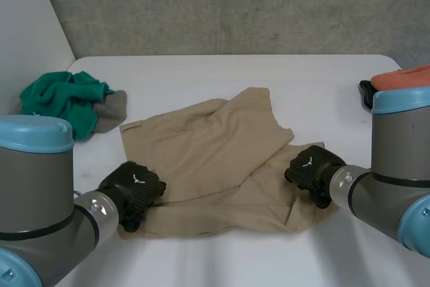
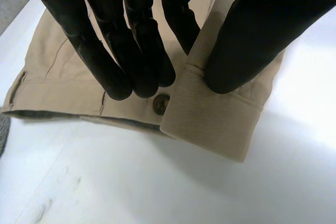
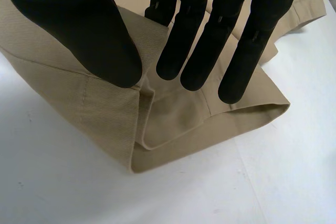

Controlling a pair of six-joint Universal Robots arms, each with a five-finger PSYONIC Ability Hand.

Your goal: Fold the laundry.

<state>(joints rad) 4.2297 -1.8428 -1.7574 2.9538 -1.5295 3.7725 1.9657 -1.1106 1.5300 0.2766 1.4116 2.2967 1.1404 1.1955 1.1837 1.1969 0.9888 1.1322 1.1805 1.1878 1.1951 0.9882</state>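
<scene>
Left hand [image 2: 128,35] pinches the beige shorts [image 1: 215,146] at the waistband end, right hand [image 3: 202,35] at a leg hem, thumb against straight fingers, probably to fold them over.

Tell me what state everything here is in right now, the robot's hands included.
tan shorts, lying flat, partly folded over itself.
left hand, pinching the waistband end.
right hand, pinching a hem corner.
green cloth, crumpled heap, unfolded.
grey cloth, crumpled beside the green one.
orange cloth, folded.

Orange cloth [image 1: 403,77] is cut off at the head view's edge.
</scene>
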